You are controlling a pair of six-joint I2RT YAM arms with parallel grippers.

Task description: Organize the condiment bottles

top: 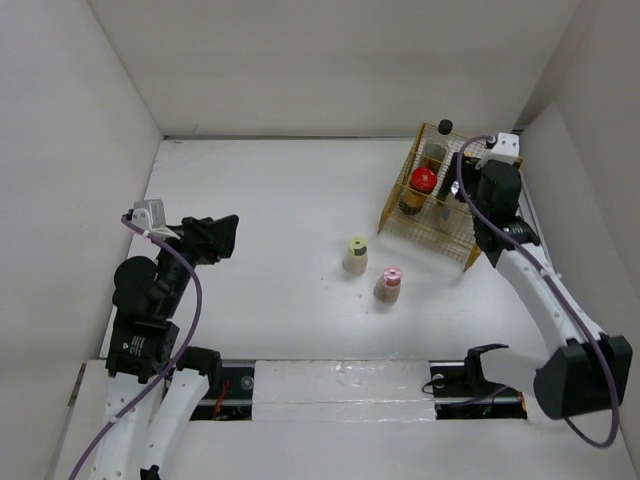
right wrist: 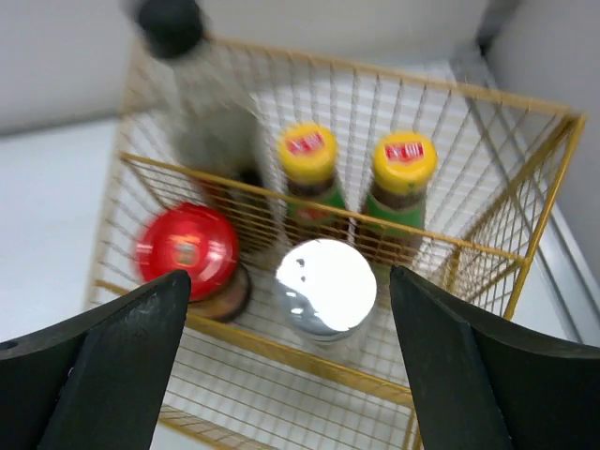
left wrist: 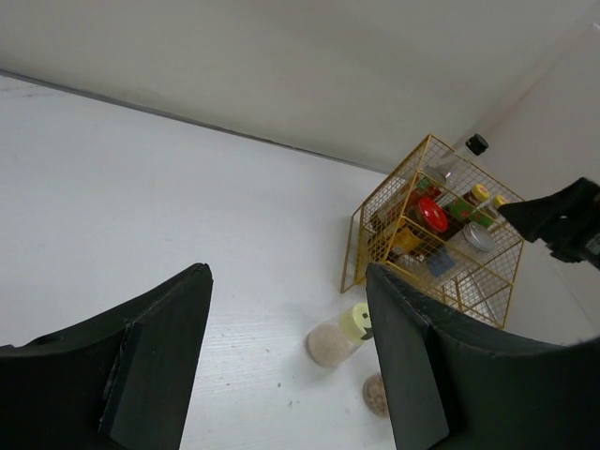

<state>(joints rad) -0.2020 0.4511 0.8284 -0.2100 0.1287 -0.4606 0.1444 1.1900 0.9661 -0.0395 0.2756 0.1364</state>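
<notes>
Bottles are sitting in two groups. Five are standing in the basket at the far right: a tall black-capped bottle, a yellow-capped pair, a red-capped jar and a silver-capped jar. A green-capped jar and a pink-capped jar are standing out on the table, near each other but not touching, a little way off the basket's near-left corner.

Both loose jars are looking small and rigid, probably light, with smooth sides that may be slipping under a loose hold. Being short, they are likely tipping easily if nudged at the cap. The body just below the cap is looking like the safest place to grip.

Right fingers are hanging over the basket, spread wide above the red and silver caps and holding nothing. Left fingers are hovering well to the left, only partly open and empty, facing the two loose jars and the basket beyond.
</notes>
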